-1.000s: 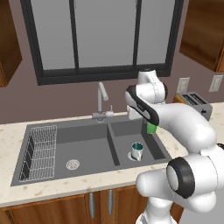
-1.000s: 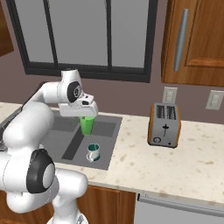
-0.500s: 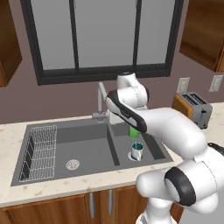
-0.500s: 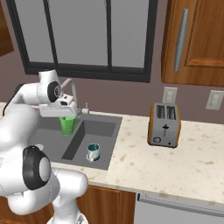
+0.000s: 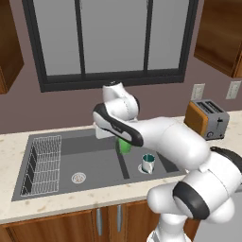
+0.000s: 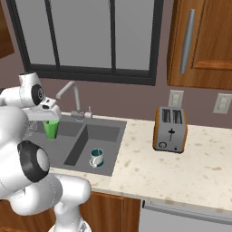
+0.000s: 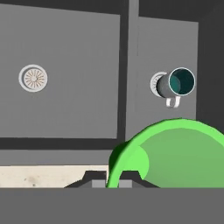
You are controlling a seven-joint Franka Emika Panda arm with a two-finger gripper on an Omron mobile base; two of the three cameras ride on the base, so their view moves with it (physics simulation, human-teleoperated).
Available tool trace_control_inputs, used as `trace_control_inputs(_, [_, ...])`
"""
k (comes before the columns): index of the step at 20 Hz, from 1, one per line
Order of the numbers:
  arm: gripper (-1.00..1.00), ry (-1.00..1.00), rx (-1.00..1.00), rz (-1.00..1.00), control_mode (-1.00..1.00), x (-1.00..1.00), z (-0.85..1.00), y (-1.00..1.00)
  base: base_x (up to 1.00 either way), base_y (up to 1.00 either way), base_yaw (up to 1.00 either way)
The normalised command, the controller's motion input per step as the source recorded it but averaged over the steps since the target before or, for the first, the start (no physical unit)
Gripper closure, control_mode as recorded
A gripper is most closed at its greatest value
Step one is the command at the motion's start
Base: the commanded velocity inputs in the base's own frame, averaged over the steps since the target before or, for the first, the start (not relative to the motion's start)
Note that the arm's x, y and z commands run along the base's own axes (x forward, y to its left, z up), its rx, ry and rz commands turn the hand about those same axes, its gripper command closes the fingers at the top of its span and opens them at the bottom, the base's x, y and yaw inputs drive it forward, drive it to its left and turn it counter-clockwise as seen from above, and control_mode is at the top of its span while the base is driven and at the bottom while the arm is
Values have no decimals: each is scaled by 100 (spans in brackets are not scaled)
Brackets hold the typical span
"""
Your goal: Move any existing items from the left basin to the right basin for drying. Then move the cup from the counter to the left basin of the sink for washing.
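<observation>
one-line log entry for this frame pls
phase: carry cup to left basin | gripper: shut on green cup, held above sink | mug: upright in right basin | left basin: not yet reached

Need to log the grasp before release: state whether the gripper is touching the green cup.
Touching. In the hand view the gripper straddles the green cup's rim, and the right base view shows the cup hanging from it above the sink.

1. Left base view looks from behind the arm, forward and down onto the sink (image 5: 71, 160)
2. Right base view sees the same sink (image 6: 86, 138) from its right, toaster (image 6: 170, 129) beside it
3. Hand view hangs close above the sink, facing down
</observation>
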Motion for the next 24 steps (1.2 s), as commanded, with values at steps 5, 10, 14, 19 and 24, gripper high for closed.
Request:
trace_control_inputs(5, [100, 0, 0, 1, -100, 5, -13, 64, 0, 0, 0])
trace_control_inputs(10, [100, 0, 0, 3, -100, 12, -28, 39, 0, 0, 0])
trace_control_inputs(14, [100, 0, 0, 3, -100, 21, -42, 15, 0, 0, 0])
trace_control_inputs(19, [100, 0, 0, 2, -100, 29, -45, 13, 0, 0, 0])
trace_control_inputs(24, [100, 0, 0, 1, -100, 31, -40, 15, 0, 0, 0])
